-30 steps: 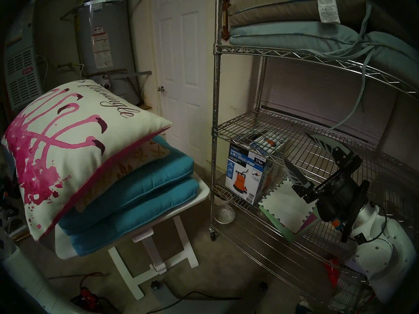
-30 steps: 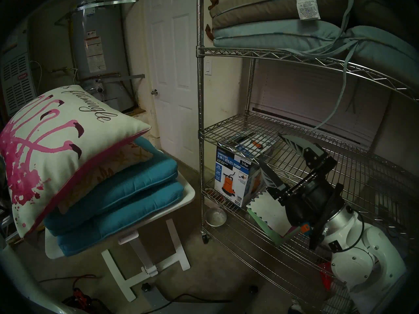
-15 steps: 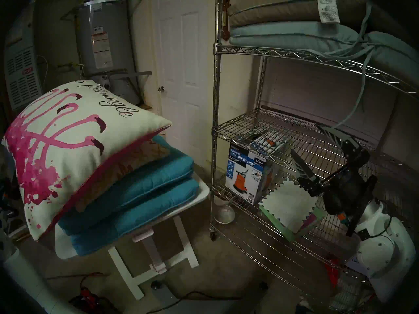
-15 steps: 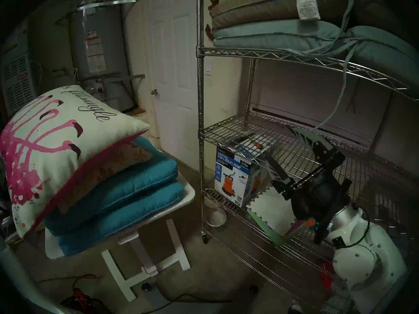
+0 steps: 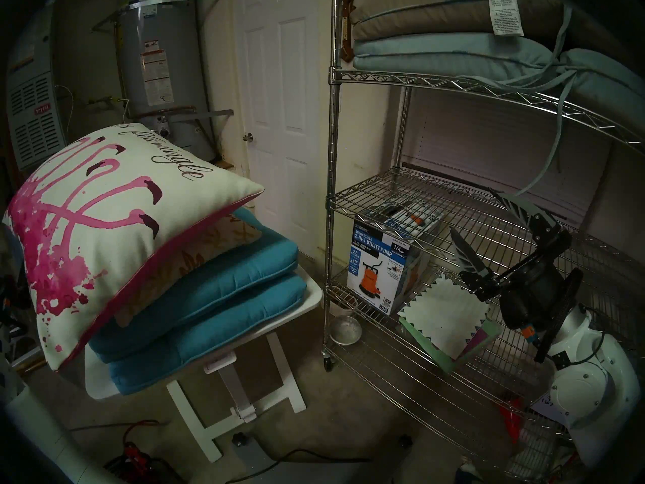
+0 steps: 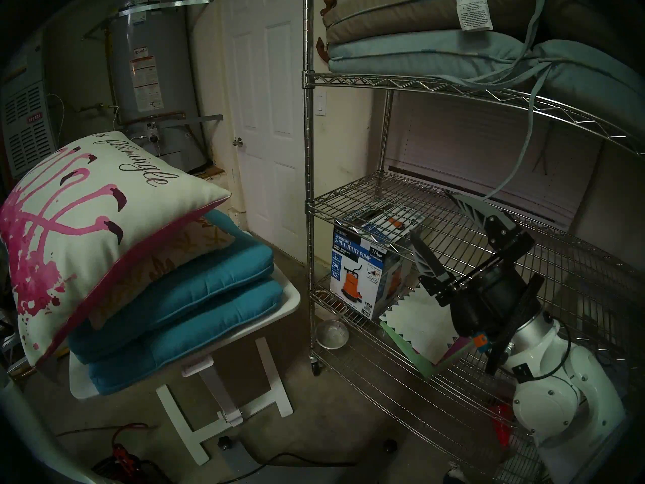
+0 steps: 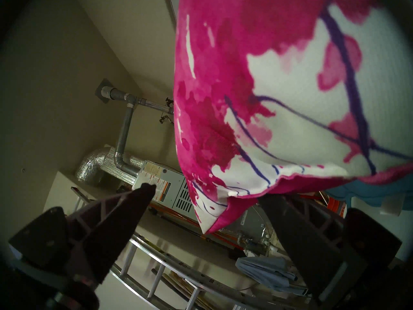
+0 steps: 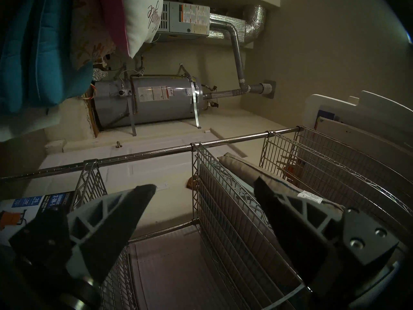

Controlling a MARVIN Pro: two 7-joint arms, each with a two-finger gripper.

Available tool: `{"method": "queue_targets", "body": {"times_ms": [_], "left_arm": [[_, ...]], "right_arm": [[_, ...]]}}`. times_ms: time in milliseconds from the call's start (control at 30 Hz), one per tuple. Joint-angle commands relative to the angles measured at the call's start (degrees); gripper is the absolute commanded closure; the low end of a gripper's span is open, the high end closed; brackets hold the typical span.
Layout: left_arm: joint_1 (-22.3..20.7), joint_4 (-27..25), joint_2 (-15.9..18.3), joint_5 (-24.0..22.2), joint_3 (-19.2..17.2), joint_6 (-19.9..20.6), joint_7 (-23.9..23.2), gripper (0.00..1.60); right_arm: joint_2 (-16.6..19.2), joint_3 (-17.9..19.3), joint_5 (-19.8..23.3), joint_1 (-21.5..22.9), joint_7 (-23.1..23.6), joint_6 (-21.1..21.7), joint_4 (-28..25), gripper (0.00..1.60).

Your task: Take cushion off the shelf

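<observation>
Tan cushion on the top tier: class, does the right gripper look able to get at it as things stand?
Probably yes: the open right gripper sits below the tan cushion, whose front edge looks unobstructed, but it must rise past the upper tier's rim.

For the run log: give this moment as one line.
right gripper: open, empty, at middle tier | left gripper: open, by flamingo pillow | tan cushion and light-blue cushion: on shelf

I can't see my left gripper's (image 7: 205,191) far fingertip behind the pillow (image 7: 290,90); the shelf's (image 5: 488,88) cushions (image 5: 453,50) run off frame.
</observation>
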Motion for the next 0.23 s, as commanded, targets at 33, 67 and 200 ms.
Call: {"method": "queue_targets", "body": {"times_ms": [33, 67, 200], "left_arm": [[0.17, -1.35, 1.04, -0.72, 0.08, -0.14, 0.69, 0.00], [0.22, -1.35, 1.05, -0.75, 0.08, -0.12, 0.72, 0.00], [0.39, -1.35, 1.10, -0.82, 0.08, -0.02, 0.82, 0.00]], "right_arm": [[0.01, 0.03, 0.08, 0.45, -0.38, -0.19, -0.70, 0.00], [-0.01, 0.02, 0.08, 0.46, -0.37, -0.20, -0.70, 0.00], [-0.07, 0.02, 0.08, 0.49, -0.34, -0.23, -0.70, 0.00]]}}
